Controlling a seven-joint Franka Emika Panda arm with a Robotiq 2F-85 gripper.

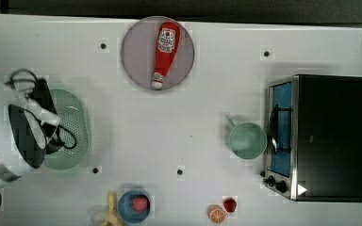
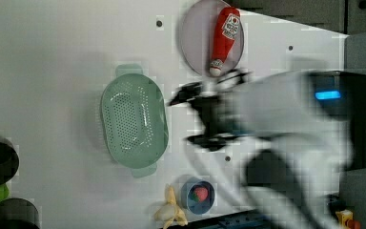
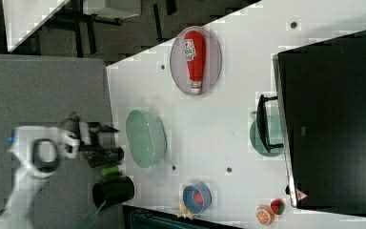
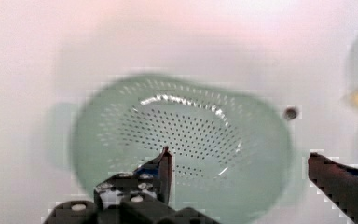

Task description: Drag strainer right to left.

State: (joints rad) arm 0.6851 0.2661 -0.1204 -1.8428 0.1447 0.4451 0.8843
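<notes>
White rounded arm (image 2: 290, 109) is sporting a glowing blue light strip, a black pincer (image 4: 237, 165) with silver screws, and a black cable looping around its wrist.

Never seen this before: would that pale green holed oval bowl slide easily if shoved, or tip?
The pale mint-green oval plastic strainer looks thin and perforated, so probably light. Its wide, low shape likely resists tipping. On the smooth white table it should slide readily.
</notes>
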